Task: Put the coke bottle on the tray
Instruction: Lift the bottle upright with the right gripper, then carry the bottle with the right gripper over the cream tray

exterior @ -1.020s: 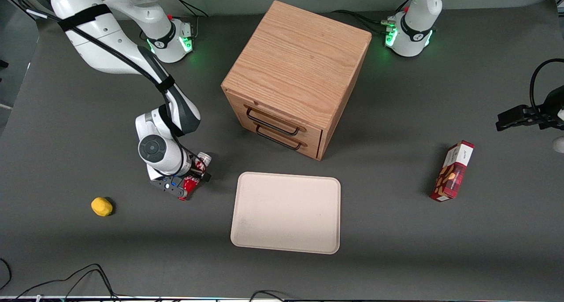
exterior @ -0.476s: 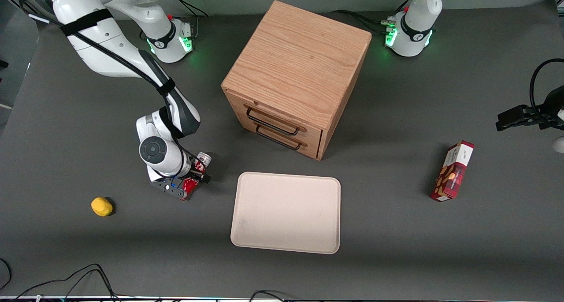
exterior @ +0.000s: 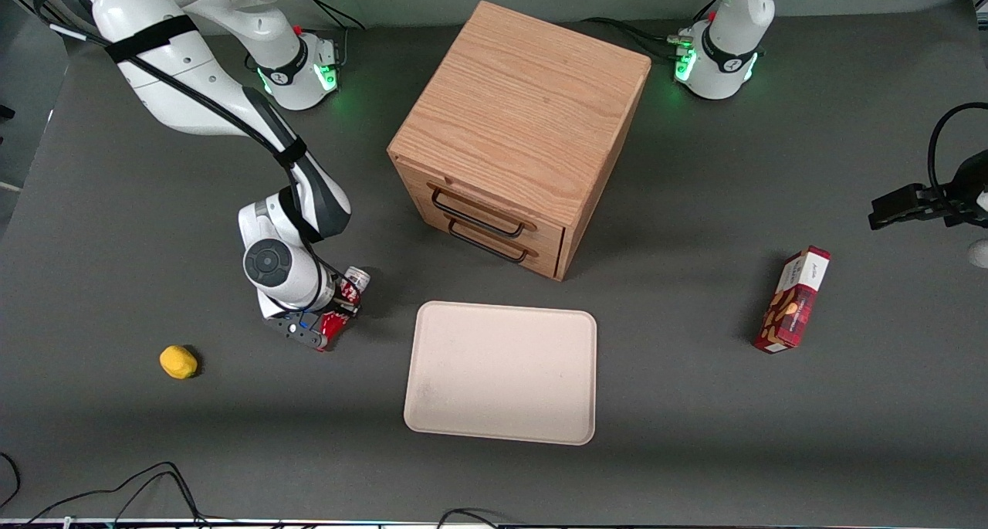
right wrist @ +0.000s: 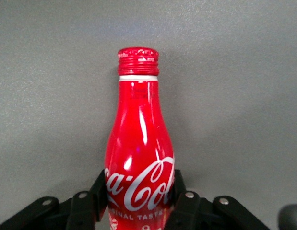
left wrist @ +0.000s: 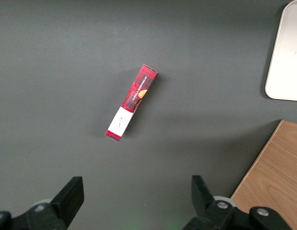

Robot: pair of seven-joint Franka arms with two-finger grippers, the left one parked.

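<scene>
The gripper [exterior: 333,322] sits low over the worktop [exterior: 695,436], its fingers [right wrist: 179,191] pinching the coke bottle [right wrist: 138,158] at the lettered body, one pad against each flank. The coke bottle lies tilted in this grip, its silver base pointing toward the wooden cabinet [exterior: 517,135], its red cap [right wrist: 137,61] free of the fingers. The tray [exterior: 502,372] lies flat on the worktop just beside the gripper, apart from the bottle. A yellow object [exterior: 177,361] rests near the gripper, away from the tray. A red snack box [exterior: 793,299] lies well apart, toward the parked arm's end.
</scene>
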